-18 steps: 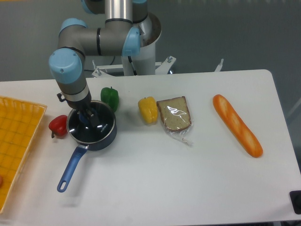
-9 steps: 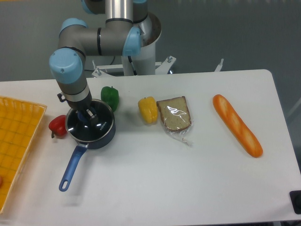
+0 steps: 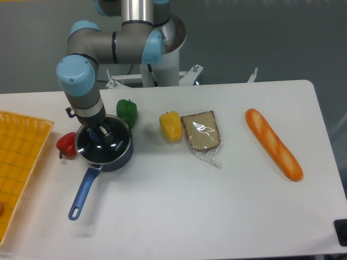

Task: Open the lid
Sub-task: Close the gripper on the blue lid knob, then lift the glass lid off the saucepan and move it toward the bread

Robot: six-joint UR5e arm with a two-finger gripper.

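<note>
Glass lid (image 3: 103, 145) on saucepan (image 3: 106, 153): gripper (image 3: 101, 135) down on it at the blue centre knob, jaws' width indiscernible. Arm bent, wrist pointing down, above the worktop (image 3: 217, 206).

One fixed camera, high, facing the table (image 3: 217, 206) (whole top).

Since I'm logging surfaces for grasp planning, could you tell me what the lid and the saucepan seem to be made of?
The lid looks like clear glass: glossy highlights, and the dark interior shows through it. The saucepan appears to be metal with a dark blue coating and a faint sheen; its blue handle could be plastic or painted metal.
</note>
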